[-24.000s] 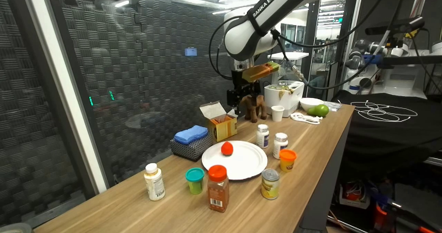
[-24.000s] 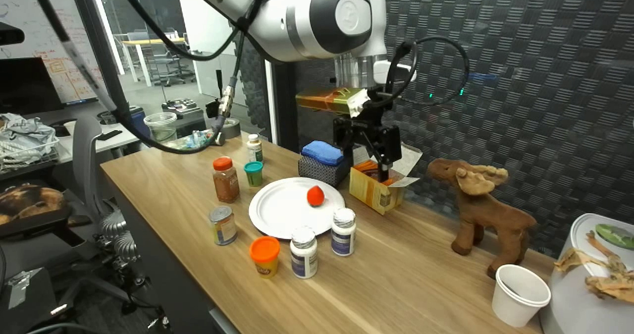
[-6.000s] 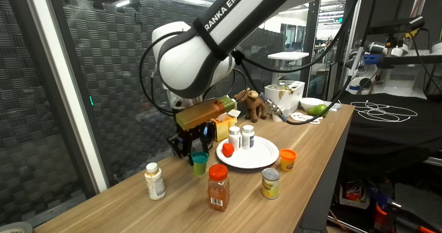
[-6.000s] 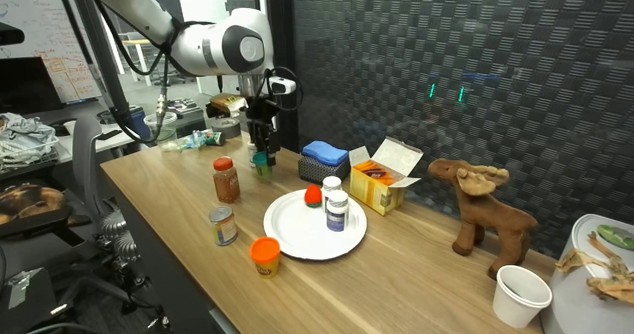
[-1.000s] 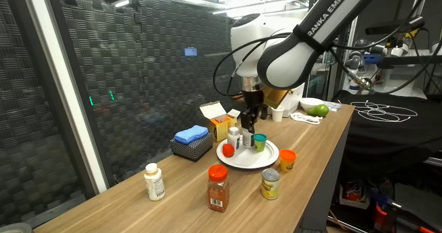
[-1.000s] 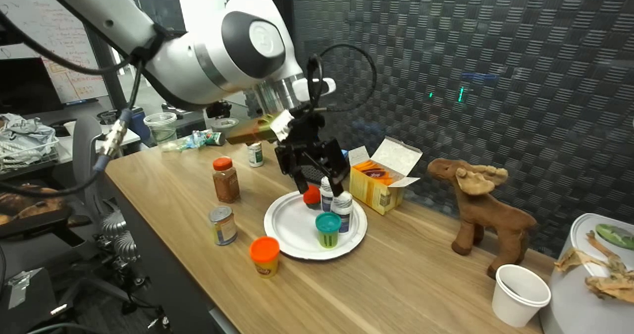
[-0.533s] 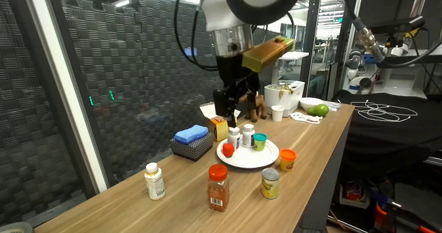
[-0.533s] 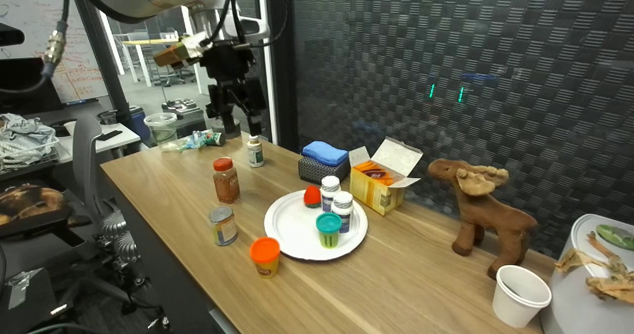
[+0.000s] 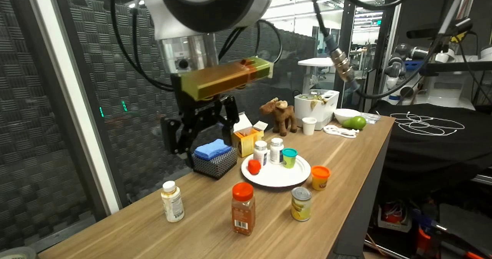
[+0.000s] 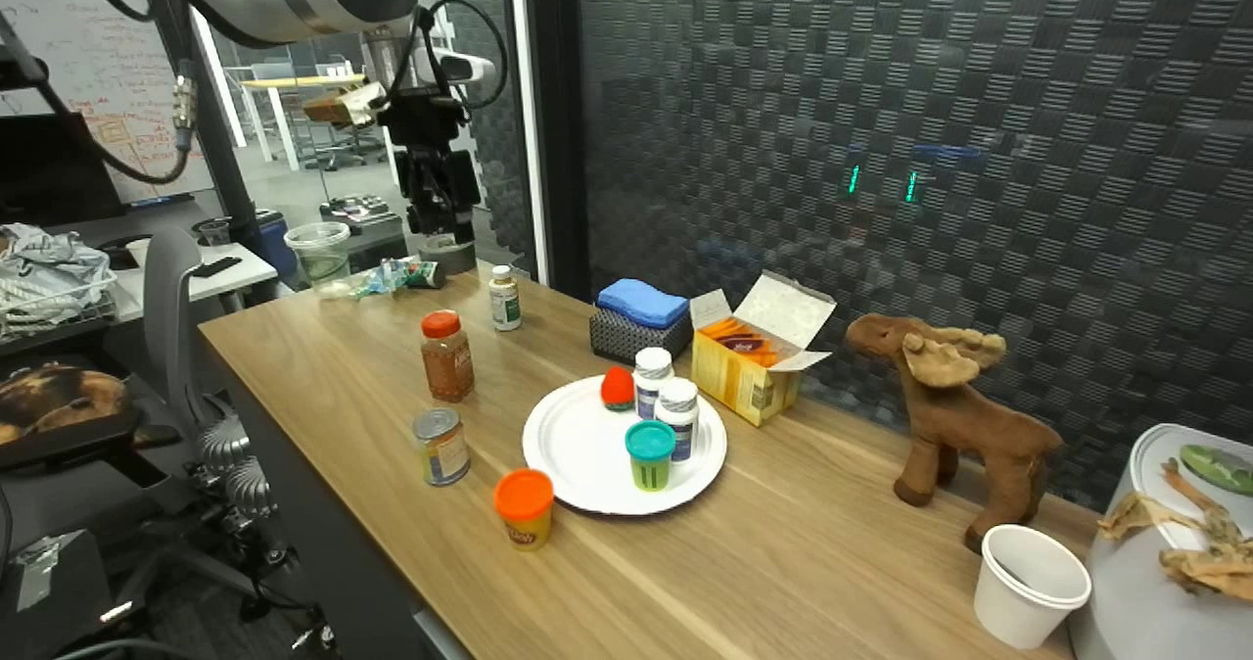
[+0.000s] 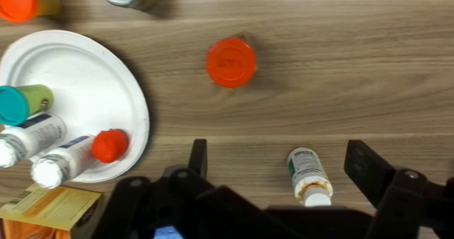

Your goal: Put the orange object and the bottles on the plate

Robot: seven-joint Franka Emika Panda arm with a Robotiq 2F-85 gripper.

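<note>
We see the bench (image 9: 127, 234) fairly evenly lit in both exterior views. Bright ceiling lights (image 9: 368, 14) glow in the background of an exterior view, where a white post (image 9: 76, 97) slants at the left edge; we cannot tell whether the lens bends it. The foam wall (image 10: 881, 82) is dim, green glints (image 10: 911, 187) showing on it. In the wrist view, soft shadows fall right of the white plate (image 11: 95, 90) and the red cap (image 11: 231, 62), its lettering blurred; the claw (image 11: 278, 157) is near-black.

On a wood-grained counter (image 10: 812, 567), a soft-looking blue block (image 10: 641, 302) lies atop a dark mesh box (image 10: 626, 338), just beside an open yellow carton (image 10: 729, 376) of orange packets (image 10: 749, 345). A brown toy moose (image 10: 964, 415) stands near a white cup (image 10: 1018, 601).
</note>
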